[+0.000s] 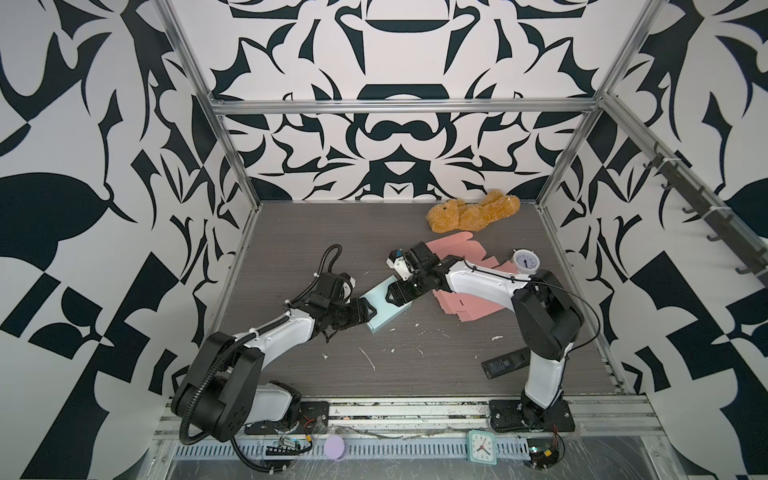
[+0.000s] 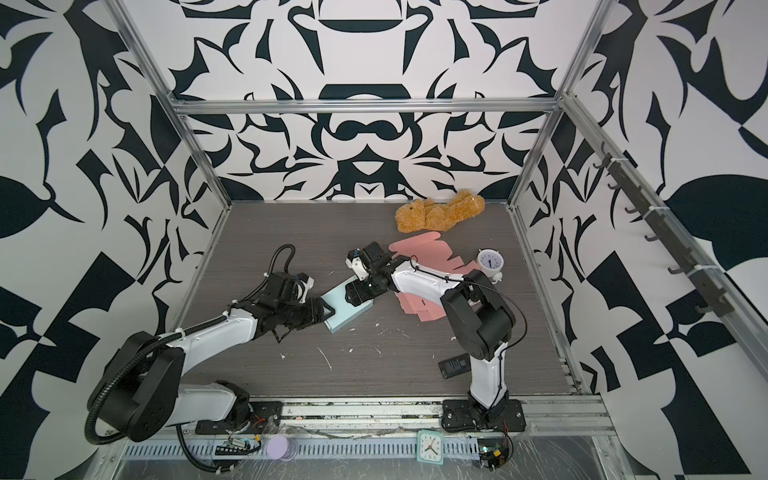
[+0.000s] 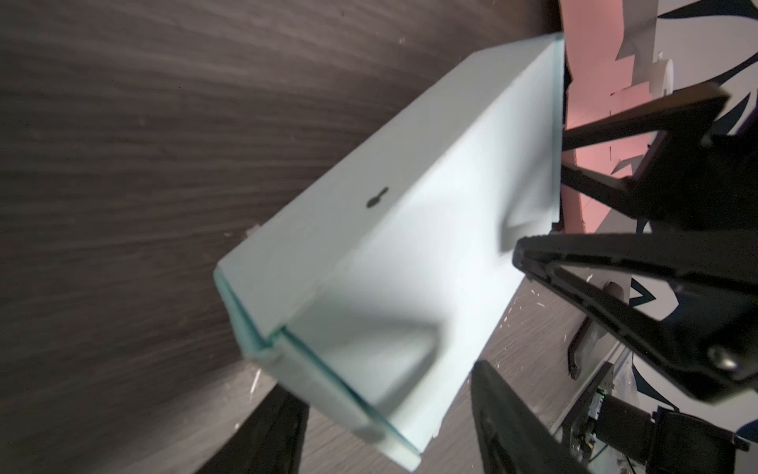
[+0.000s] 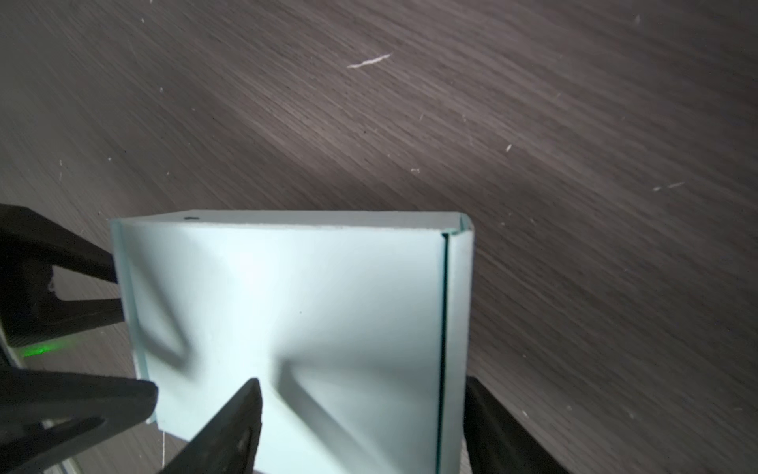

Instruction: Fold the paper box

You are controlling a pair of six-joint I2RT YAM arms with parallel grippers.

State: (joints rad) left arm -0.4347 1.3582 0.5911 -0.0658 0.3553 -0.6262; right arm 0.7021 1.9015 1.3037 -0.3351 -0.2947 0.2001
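The paper box is pale blue and stands folded into a closed block on the dark table, in both top views. My left gripper is at the box's near left end. Its jaws stand apart on either side of that corner, and table shows between the box and one finger. My right gripper reaches in from the right. One of its fingers hovers over the top face and casts a shadow there. The other finger stands beside the seamed side wall. Neither gripper clamps the box.
Flat pink cardboard sheets lie under and behind my right arm. A brown teddy bear lies at the back, a white alarm clock at the right, and a black remote by the right arm's base. Paper scraps dot the front.
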